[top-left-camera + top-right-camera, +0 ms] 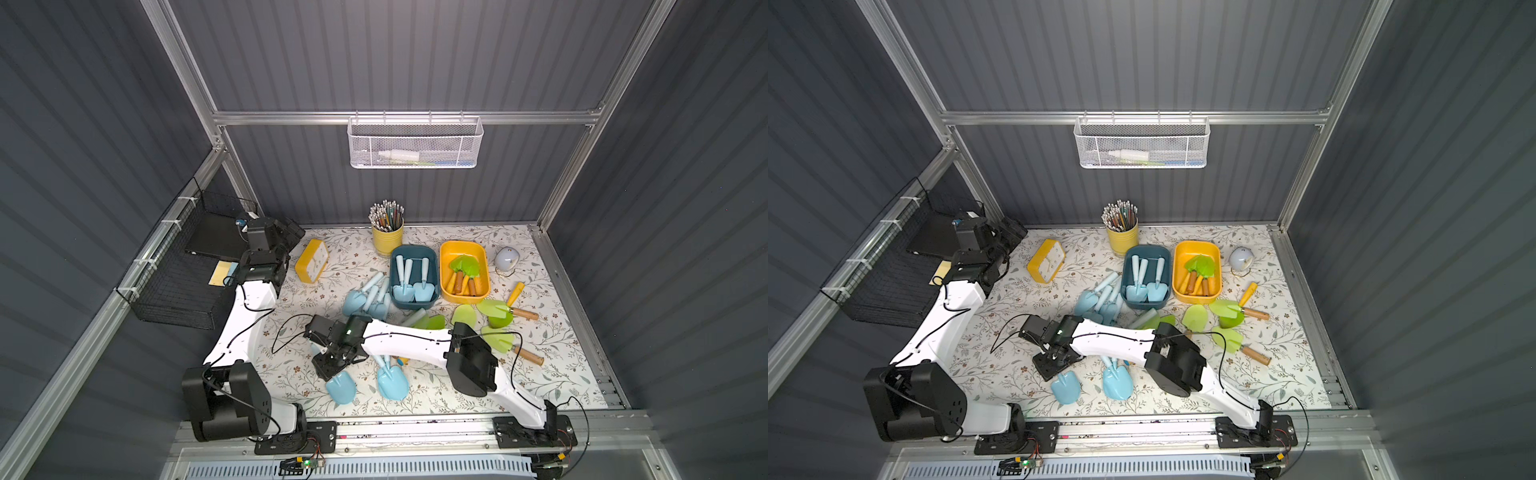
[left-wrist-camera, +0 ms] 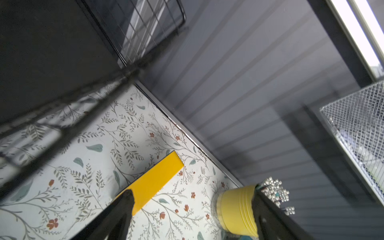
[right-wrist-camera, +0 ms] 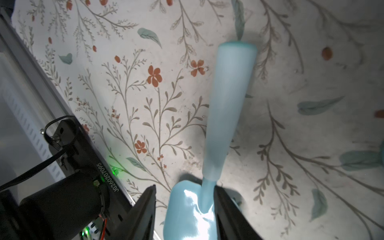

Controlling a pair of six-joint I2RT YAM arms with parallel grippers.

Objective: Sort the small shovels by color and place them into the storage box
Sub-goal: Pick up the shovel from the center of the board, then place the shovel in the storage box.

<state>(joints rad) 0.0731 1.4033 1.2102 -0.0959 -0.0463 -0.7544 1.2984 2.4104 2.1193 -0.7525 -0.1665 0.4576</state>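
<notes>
My right gripper (image 1: pixel 332 368) (image 3: pixel 185 193) is down at the table's front middle, open over a pale blue shovel (image 1: pixel 341 387) (image 3: pixel 228 99). Its jaws stand on either side of the blade beside the neck, and the shovel lies at table height. Two more blue shovels (image 1: pixel 392 384) lie just to the right. A blue pile (image 1: pixel 365 297) sits left of the teal storage box (image 1: pixel 415 248), which holds three blue ones. The yellow box (image 1: pixel 461 244) holds green shovels, and more green shovels (image 1: pixel 494 311) lie loose below it. My left gripper (image 1: pixel 291 232) (image 2: pixel 193 199) hangs open and empty at the back left.
A yellow pencil cup (image 1: pixel 387 239) (image 2: pixel 236 207) stands at the back, a yellow clock (image 1: pixel 311 261) (image 2: pixel 153 180) to its left. A white egg-shaped lamp (image 1: pixel 505 259) sits at the back right. A black wire basket (image 1: pixel 178 282) hangs on the left wall, a white mesh basket (image 1: pixel 413 143) on the back wall.
</notes>
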